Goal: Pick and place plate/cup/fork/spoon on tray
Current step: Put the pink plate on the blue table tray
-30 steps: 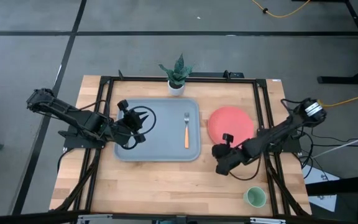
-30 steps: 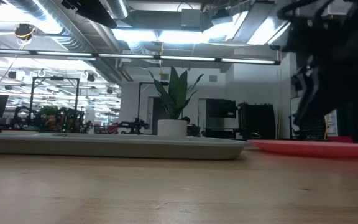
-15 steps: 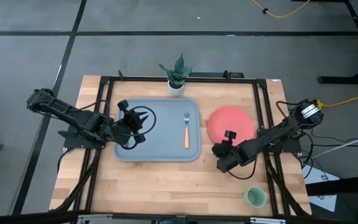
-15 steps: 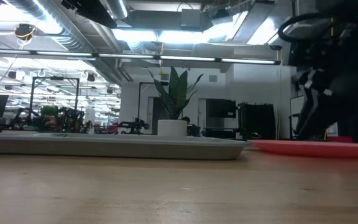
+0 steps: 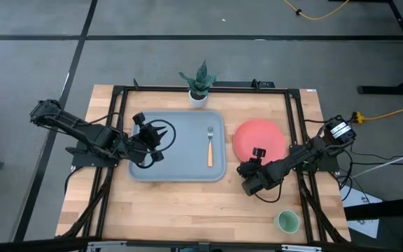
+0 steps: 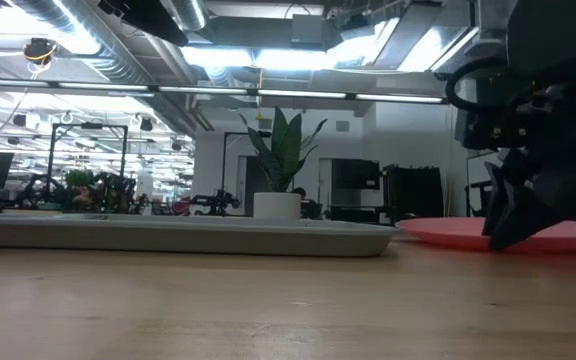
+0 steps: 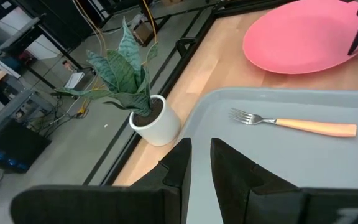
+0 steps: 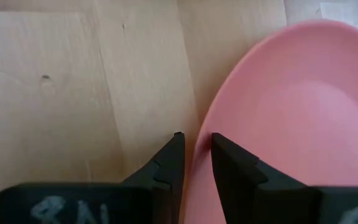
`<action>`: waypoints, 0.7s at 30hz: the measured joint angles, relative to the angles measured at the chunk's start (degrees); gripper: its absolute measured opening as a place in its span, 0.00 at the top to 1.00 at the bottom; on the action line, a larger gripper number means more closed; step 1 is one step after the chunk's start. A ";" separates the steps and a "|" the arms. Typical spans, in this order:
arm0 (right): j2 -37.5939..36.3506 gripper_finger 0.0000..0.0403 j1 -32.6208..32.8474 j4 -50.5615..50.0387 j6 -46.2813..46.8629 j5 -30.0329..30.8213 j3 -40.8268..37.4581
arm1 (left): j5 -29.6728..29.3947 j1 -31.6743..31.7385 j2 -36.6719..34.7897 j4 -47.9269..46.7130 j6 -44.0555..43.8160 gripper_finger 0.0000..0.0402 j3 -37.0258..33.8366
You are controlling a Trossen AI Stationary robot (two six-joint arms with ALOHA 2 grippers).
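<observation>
The coral-red plate [image 5: 261, 138] lies flat on the wood, right of the blue-grey tray [image 5: 177, 164]. My right gripper [image 8: 194, 155] is open and slants down at the plate's near-left rim, one finger over the wood and one over the plate. On the tray's right part lies the orange-handled fork [image 5: 210, 147]. My left gripper [image 7: 201, 155] hangs over the tray's left part with a narrow gap and nothing between its fingers. The mint cup [image 5: 286, 222] stands at the table's near right. The spoon is out of view. My right gripper [image 5: 245, 169] stands astride the plate's near-left rim [image 8: 205, 127], coming from above and slanting down from the table's near side. Its fingertips [image 6: 508, 225] are down at plate level. I cannot tell whether either finger touches the rim. The plate lies flat on the table.
A white pot with a green plant [image 5: 199, 85] stands at the far edge behind the tray. A black frame [image 5: 296, 126] runs around the table top. Bare wood lies along the near side, between the tray and the cup.
My right gripper has sunk toward the plate's near-left rim and tipped more steeply downward; in the low view it has come down from above the plate to plate level. The plate has kept its place.
</observation>
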 joint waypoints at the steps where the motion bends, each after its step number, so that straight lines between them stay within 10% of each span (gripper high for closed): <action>1: 0.00 0.79 0.00 0.03 0.03 0.08 0.00 | 0.00 0.00 0.00 0.02 0.00 0.87 0.00; 21: -0.04 0.79 0.00 -8.07 8.38 0.18 0.00 | 0.09 0.00 0.00 0.02 0.00 0.87 0.00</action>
